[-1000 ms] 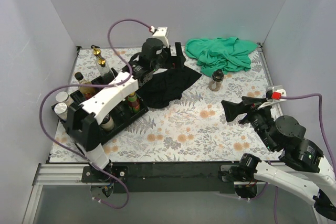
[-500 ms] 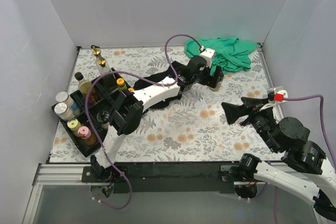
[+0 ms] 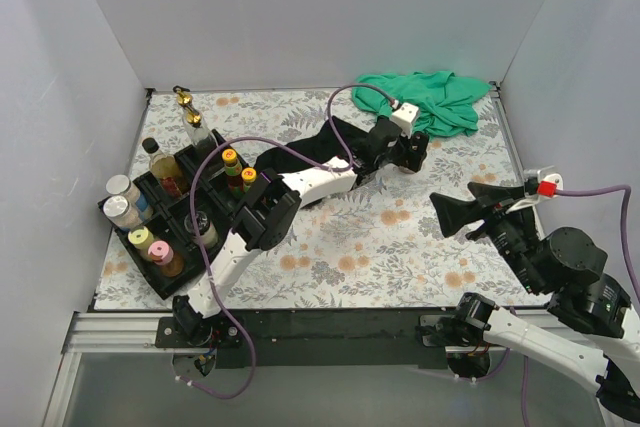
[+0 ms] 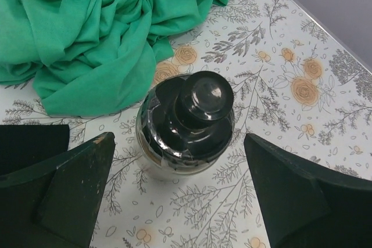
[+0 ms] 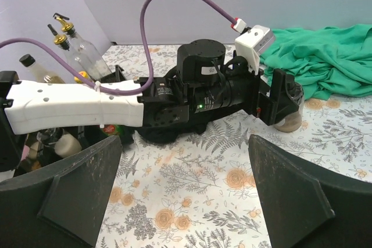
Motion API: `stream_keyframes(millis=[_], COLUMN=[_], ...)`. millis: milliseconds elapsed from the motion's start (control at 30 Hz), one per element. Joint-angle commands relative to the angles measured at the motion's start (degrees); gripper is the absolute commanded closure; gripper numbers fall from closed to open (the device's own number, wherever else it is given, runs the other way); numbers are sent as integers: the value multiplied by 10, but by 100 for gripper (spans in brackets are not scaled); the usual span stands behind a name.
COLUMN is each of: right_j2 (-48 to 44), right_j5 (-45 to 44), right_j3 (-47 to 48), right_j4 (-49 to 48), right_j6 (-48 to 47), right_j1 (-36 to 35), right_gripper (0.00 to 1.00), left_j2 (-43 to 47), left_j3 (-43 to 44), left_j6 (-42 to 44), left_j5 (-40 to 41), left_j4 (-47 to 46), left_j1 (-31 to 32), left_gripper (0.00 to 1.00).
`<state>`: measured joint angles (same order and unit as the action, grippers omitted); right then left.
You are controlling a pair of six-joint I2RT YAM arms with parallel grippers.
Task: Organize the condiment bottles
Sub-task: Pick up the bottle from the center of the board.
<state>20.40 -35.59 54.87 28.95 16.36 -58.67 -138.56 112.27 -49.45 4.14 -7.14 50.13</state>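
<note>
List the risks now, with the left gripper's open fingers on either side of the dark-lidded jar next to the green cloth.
1. The dark-lidded jar sits nearer one finger of the left gripper, so closing may shove or tip it.
2. A fold of the green cloth lies close to the other finger and could get pinched in.
3. The jar's rounded glass might slip when lifted.

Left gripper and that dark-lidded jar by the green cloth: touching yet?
Apart. In the left wrist view the jar stands between the left gripper's open fingers, with floral table showing on both sides.
</note>
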Motion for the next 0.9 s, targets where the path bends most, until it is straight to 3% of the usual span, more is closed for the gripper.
stream_keyframes(millis=[0, 433, 667, 800, 867], right_j2=[-15, -10, -12, -12, -12], right_j5=[-25, -53, -59, -60, -56], right_j3=[10, -1, -6, -12, -13], right_j4=[-18, -20, -20, -19, -20], right_j6=[-17, -25, -25, -22, -22], right_j1=[-3, -3, -4, -3, -3], right_gripper=[1, 1, 1, 1, 1], left_j2=[-17, -65, -57, -19, -1], left_j3=[43, 79, 76, 25, -5], left_j6=[22, 45, 43, 54, 57], left_j5=[12, 4, -2, 4, 17], left_j4=[-36, -85, -96, -118, -117], left_j1=[5, 5, 6, 6, 7], left_gripper=[7, 10, 32, 58, 65])
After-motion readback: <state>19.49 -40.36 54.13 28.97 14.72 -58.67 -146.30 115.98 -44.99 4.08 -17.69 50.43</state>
